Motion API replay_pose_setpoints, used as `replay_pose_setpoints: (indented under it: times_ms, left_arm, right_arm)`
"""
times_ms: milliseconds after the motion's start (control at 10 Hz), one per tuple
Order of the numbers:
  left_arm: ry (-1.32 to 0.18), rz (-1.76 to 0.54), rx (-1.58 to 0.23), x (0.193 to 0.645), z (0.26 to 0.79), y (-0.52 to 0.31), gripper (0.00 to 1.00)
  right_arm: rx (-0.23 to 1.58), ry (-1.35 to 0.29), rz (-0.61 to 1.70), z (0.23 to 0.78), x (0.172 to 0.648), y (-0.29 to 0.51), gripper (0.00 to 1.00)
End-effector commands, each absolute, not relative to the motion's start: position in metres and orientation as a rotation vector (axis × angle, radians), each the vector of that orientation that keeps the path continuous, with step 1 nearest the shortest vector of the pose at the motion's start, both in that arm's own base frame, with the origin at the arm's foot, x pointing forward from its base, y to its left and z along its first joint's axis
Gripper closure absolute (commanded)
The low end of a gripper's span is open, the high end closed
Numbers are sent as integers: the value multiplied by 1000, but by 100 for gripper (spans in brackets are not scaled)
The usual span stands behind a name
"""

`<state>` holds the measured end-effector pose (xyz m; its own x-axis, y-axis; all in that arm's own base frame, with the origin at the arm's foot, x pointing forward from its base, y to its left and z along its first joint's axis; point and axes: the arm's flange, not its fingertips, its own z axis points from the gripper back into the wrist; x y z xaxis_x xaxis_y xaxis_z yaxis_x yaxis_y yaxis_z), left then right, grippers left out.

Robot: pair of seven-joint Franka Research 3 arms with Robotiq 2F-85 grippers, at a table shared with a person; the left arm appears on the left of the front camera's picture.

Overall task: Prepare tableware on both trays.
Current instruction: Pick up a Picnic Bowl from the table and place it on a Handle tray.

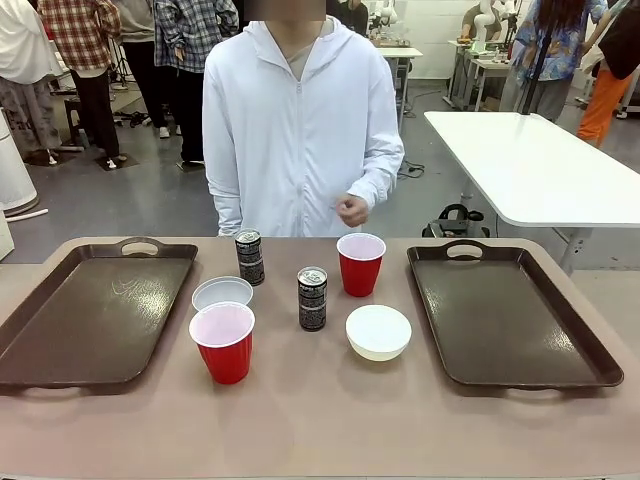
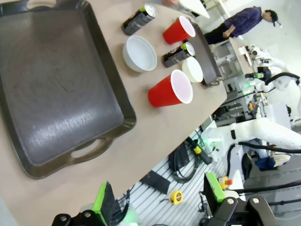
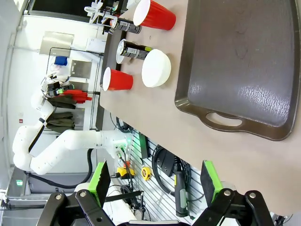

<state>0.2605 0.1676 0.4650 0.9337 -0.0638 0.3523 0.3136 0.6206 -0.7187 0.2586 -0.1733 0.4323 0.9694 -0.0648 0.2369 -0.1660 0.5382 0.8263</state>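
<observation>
Standing at the far side of the table [image 1: 320,425] in the front view, a person in a white hooded jacket holds one hand [image 1: 352,210] loosely curled at waist height. The left tray [image 1: 90,310] and the right tray [image 1: 510,315] lie flat near the table's two ends, and all the tableware stands upright on the tabletop between them. The far can [image 1: 249,257] is nearest the person, with the left bowl [image 1: 222,293] just in front of it and the near cup [image 1: 223,342] just beside that bowl on the robot's side. The near can [image 1: 312,298] stands in the middle, the far cup [image 1: 360,263] behind it to the right, and the right bowl [image 1: 378,331] close to its right. In the left wrist view, the left gripper [image 2: 160,202] is released, its green pads [image 2: 104,200] parted wide beyond the table's near edge, over cables on the floor. The left tray [image 2: 51,84] lies ahead of it, with the left bowl [image 2: 139,53] and near cup [image 2: 170,89] just past its rim. In the right wrist view, the right gripper [image 3: 155,181] is likewise released, its pads [image 3: 209,181] spread wide off the table's edge. The right tray [image 3: 244,61] lies ahead, the right bowl [image 3: 156,68] near its rim, and the near cup [image 3: 117,79] beyond the bowl.
</observation>
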Motion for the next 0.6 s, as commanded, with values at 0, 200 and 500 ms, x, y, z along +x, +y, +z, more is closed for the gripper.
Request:
replay_pose_setpoints:
  times_ms: [0,200,500]
  left_arm:
    - [-312,-221,-884,260,465,169,0]
    - [-312,-221,-884,260,465,169,0]
    - [-312,-221,-884,260,465,169,0]
  right_arm:
    - [1014,-257,61,431,258,-175,0]
    - [1014,-257,61,431,258,-175,0]
    - [1014,-257,61,431,258,-175,0]
